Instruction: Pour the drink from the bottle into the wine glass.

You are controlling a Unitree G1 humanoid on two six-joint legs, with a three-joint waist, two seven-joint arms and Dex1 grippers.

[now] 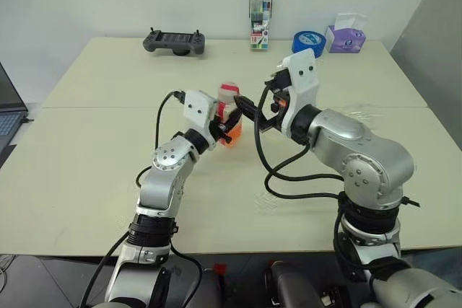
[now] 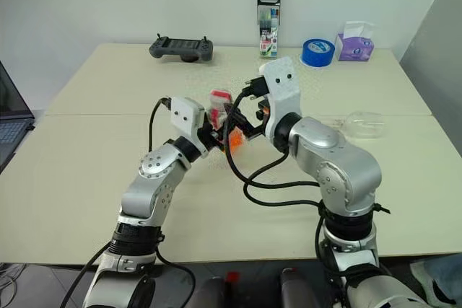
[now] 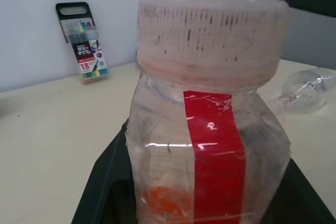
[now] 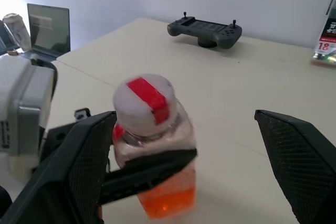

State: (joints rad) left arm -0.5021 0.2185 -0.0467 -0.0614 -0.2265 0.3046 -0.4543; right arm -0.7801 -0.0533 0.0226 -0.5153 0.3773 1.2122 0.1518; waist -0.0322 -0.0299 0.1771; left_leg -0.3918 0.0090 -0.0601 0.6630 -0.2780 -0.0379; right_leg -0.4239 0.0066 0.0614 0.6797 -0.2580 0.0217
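1. Left of centre in the left eye view, the left gripper (image 1: 225, 126) holds the bottle (image 1: 229, 115) clear of the desk (image 1: 86, 171). Its black fingers (image 4: 149, 174) are clamped around the bottle's body, and the bottle's long axis stands close to upright.
2. The orange drink (image 4: 167, 199) sits low in the bottle, filling only the bottom part. The white cap (image 4: 143, 95) with its red tape strip is still on, so I judge that pouring cannot start yet.
3. Just right of the bottle in the same frame, the right gripper (image 1: 254, 113) has its fingers (image 4: 86, 158) spread wide with nothing between them. In the right wrist view they straddle the bottle, one on each side, and the cap lies ahead of them and toward the left of that frame.
4. The move to come likely turns on this relation: the cap sits between the spread right fingers, so the right arm is the nearer one to work it.
5. At the right of the right eye view, the wine glass (image 2: 363, 123) lies on its side on the desk, well apart from both grippers. Its long axis runs roughly across the frame.
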